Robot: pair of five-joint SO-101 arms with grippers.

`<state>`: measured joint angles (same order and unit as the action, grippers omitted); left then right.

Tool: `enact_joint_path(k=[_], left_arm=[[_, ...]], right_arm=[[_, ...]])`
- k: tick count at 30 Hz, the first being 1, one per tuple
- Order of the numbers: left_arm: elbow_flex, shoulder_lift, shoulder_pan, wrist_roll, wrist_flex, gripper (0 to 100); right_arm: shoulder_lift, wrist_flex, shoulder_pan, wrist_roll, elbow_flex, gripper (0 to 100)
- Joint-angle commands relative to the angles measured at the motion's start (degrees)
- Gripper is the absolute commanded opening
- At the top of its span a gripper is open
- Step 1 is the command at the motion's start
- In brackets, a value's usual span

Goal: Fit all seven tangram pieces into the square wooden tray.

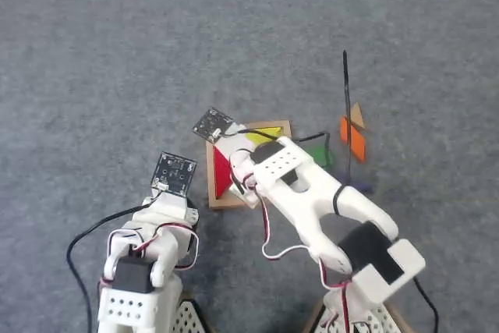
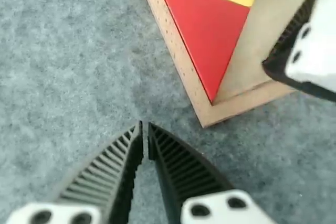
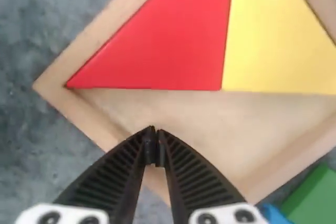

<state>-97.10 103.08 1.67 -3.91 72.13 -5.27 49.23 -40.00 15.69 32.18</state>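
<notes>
Hovering over the square wooden tray (image 3: 220, 124), right gripper (image 3: 151, 139) has its pincer closed tip to tip, holding nothing, above bare wood next to the red triangle (image 3: 173, 40); yellow triangle (image 3: 273, 40) butts against the red one, both inside the tray; left gripper (image 2: 145, 129) sits over grey carpet (image 2: 63, 51) just off a tray corner, pincer narrowed to a sliver, empty; green piece (image 1: 320, 154) lies just beside the tray; orange piece (image 1: 352, 139) and tan piece (image 1: 357, 115) touch each other farther out.
</notes>
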Motion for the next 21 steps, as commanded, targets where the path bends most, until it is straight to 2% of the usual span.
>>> enact_joint_path(k=[1,9,21], left_arm=[[0.6,1.1,-0.4,-0.2,0.2,2],[0.6,1.1,-0.4,-0.2,0.2,2],[0.6,1.1,-0.4,-0.2,0.2,2]], right_arm=[[3.2,1.1,0.3,-0.3,3.4,0.7],[11.4,0.8,0.0,-0.3,10.2,0.7],[17.6,1.3,0.5,-0.7,10.9,0.9]])
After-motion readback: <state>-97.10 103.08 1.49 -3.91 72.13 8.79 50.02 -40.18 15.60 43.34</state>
